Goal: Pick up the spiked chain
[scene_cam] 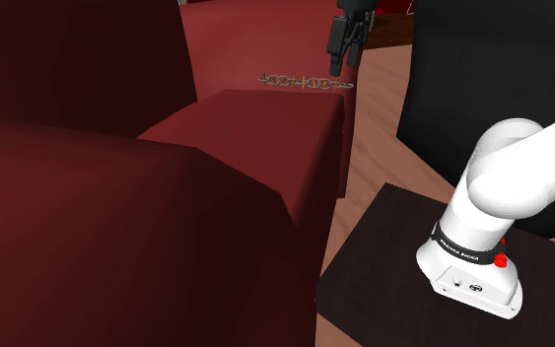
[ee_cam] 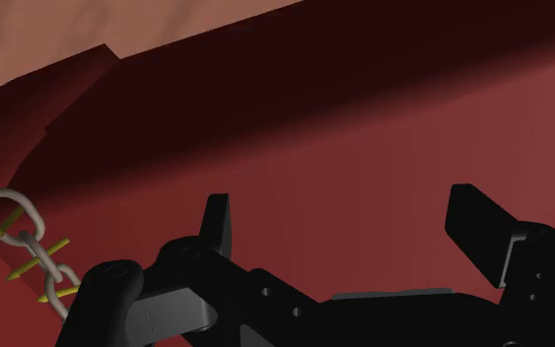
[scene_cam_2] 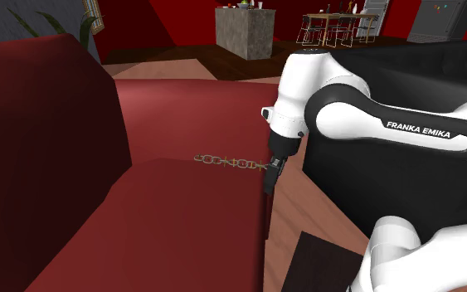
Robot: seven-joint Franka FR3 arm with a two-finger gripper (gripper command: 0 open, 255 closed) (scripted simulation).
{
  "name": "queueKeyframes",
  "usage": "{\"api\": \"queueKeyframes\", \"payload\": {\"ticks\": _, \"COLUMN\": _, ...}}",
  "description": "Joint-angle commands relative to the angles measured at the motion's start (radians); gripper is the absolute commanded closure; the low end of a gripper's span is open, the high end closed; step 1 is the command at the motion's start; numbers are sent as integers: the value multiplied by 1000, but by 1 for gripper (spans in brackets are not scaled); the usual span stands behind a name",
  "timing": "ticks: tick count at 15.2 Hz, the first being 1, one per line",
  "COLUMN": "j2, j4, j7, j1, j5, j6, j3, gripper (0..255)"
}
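Lying flat on the dark red sofa cushion (scene_cam: 265,44), the single pale link chain with yellowish spikes (scene_cam: 305,82) has its long axis running left to right across the shoulder view. One end reaches toward the cushion's edge beside the light wooden floor (scene_cam: 379,108). The second exterior view gives the same left-to-right line for the chain (scene_cam_2: 231,162), with its right end just beside the all-black two-finger gripper (scene_cam_2: 270,178).

From the shoulder camera the gripper (scene_cam: 342,67) hangs just above that end of the chain. The wrist view adds what the other two do not: the gripper (ee_cam: 349,227) has its two fingers spread wide with bare red cushion between them. The chain (ee_cam: 29,251) lies off beyond one finger, outside the gap, held by nothing.

The second exterior view alone takes in the room behind: one grey block counter (scene_cam_2: 244,31) and a group of thin-legged chairs (scene_cam_2: 331,29). The shoulder view best shows the one dark box stand (scene_cam: 383,256) under the white arm (scene_cam: 507,168).
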Motion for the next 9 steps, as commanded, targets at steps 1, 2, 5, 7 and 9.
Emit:
{"api": "queueKeyframes", "payload": {"ticks": 1, "j2": 0, "j4": 0, "j7": 0, "j1": 0, "j5": 0, "j6": 0, "j3": 0, "gripper": 0}}
{"api": "queueKeyframes", "payload": {"ticks": 2, "j2": 17, "j4": -4, "j7": -22, "j1": -3, "j5": -12, "j6": 31, "j3": -11, "gripper": 0}}
{"api": "queueKeyframes", "payload": {"ticks": 5, "j2": 75, "j4": -8, "j7": -86, "j1": -10, "j5": -44, "j6": 125, "j3": -44, "gripper": 0}}
{"api": "queueKeyframes", "payload": {"ticks": 7, "j2": 119, "j4": -4, "j7": -128, "j1": -14, "j5": -63, "j6": 187, "j3": -65, "gripper": 0}}
{"api": "queueKeyframes", "payload": {"ticks": 9, "j2": 166, "j4": 6, "j7": -168, "j1": -18, "j5": -78, "j6": 247, "j3": -87, "gripper": 0}}
